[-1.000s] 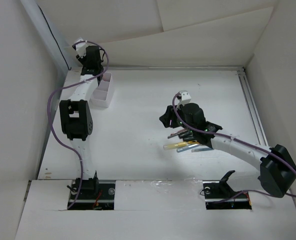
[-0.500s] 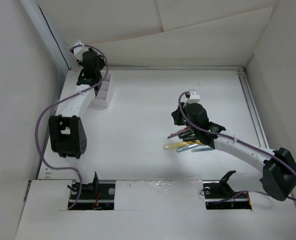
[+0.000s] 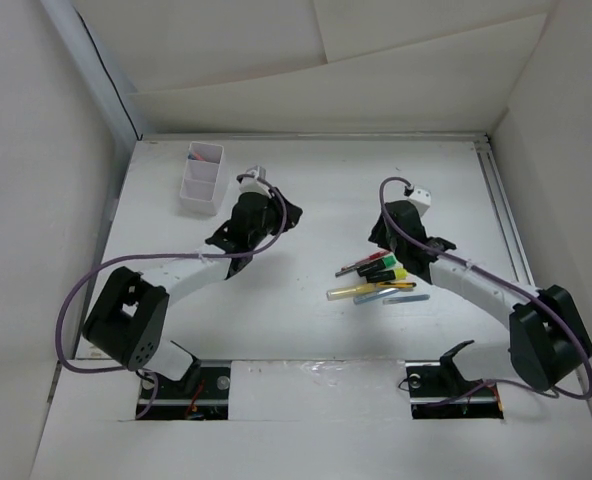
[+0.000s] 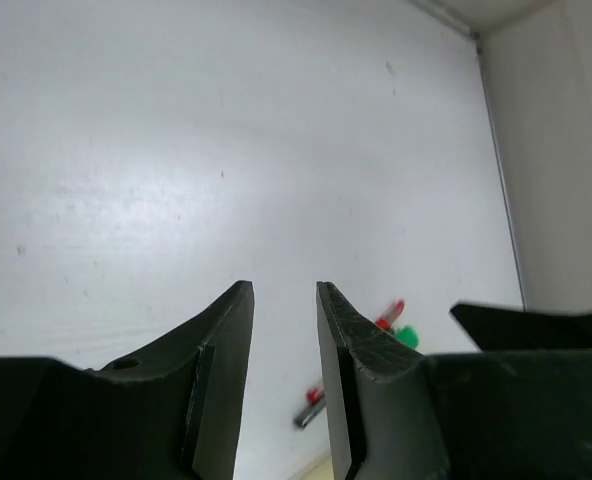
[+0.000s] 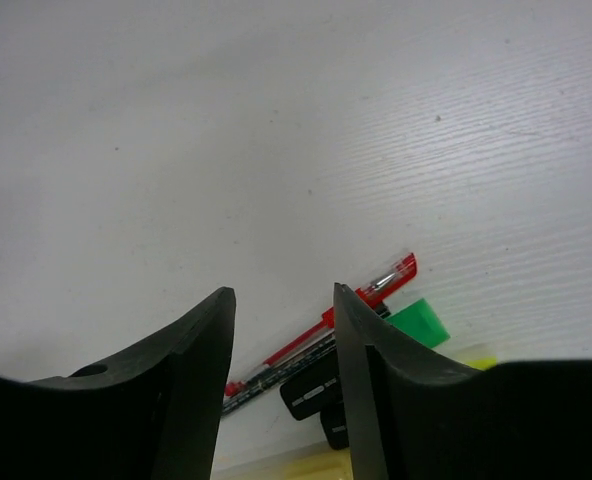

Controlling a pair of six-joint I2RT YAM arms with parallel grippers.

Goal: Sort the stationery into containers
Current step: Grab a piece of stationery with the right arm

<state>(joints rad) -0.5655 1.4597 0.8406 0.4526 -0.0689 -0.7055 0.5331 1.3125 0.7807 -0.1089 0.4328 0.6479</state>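
Left pincer (image 4: 283, 298) and right pincer (image 5: 284, 300), each narrowly parted and gripping nothing, over the white table (image 3: 306, 180). The pens and markers (image 3: 376, 282) lie clustered just beside the right pincer, a red pen (image 5: 321, 323) among them. The white partitioned box (image 3: 202, 182) stands well apart, far left.

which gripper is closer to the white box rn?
Left. In the top view the left gripper is just lower-right of the white box; the right gripper is across the table, beside the pens.
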